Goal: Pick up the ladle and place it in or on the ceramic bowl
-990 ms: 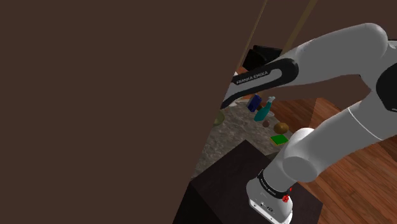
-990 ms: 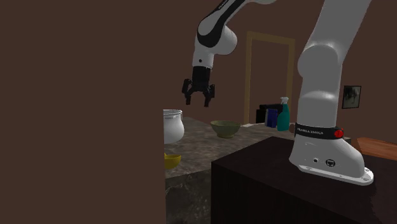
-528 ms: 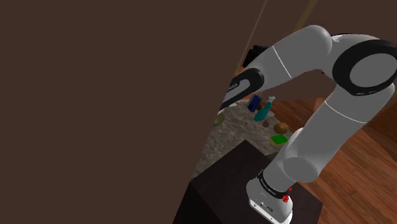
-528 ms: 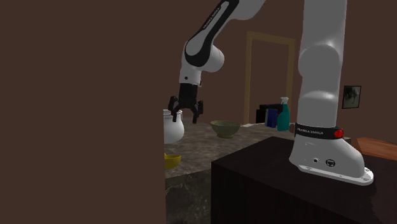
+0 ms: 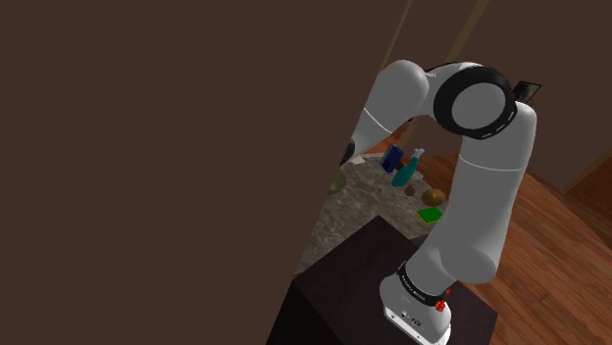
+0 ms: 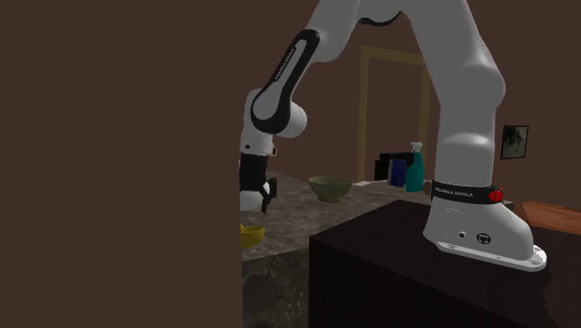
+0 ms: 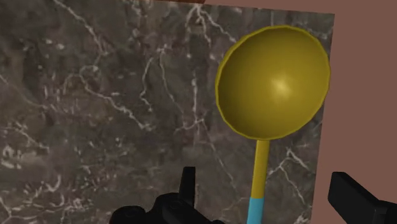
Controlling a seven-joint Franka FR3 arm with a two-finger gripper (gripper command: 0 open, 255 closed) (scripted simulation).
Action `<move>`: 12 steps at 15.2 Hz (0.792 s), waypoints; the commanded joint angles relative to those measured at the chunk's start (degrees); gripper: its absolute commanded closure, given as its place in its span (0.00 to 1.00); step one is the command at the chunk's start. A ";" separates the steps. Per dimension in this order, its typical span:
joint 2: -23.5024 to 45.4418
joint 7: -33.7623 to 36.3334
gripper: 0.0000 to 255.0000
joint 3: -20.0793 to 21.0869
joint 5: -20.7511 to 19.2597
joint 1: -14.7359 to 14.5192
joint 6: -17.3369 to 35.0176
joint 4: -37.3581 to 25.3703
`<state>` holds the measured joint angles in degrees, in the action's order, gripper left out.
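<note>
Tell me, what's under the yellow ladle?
The dark marbled countertop with white veins. The ladle lies on it. The patch right beneath its scoop and handle is covered, so I cannot see whether anything else sits there.

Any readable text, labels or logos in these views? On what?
"FRANKA EMIKA": black band above the arm's base, second exterior view.
Same band, shoulder view: too small to read.
White lettering on the forearm: too small to read.
Ladle, worktop: no text.
</note>
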<state>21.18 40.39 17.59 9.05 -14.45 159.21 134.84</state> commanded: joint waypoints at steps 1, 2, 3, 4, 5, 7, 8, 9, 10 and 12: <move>4.00 2.01 0.00 -1.11 -1.04 -1.63 0.92 -3.08; 4.82 2.09 0.00 -1.32 -1.18 -1.92 1.51 -3.32; 5.64 2.19 0.00 -1.51 -1.33 -2.17 2.09 -3.56; 6.46 2.30 0.00 -1.69 -1.48 -2.43 2.66 -3.83; 7.29 2.39 0.00 -1.88 -1.63 -2.68 3.22 -4.10; 8.95 2.57 0.00 -2.24 -1.91 -3.19 4.32 -4.68; 9.78 2.66 0.00 -2.42 -2.04 -3.45 4.85 -5.00; 10.26 2.70 0.00 -2.53 -2.11 -3.59 5.15 -5.18; 10.26 2.70 0.00 -2.53 -2.11 -3.60 5.16 -5.18; 10.26 2.70 0.00 -2.53 -2.11 -3.60 5.15 -5.18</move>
<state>31.34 43.07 15.09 6.96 -18.00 164.32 129.73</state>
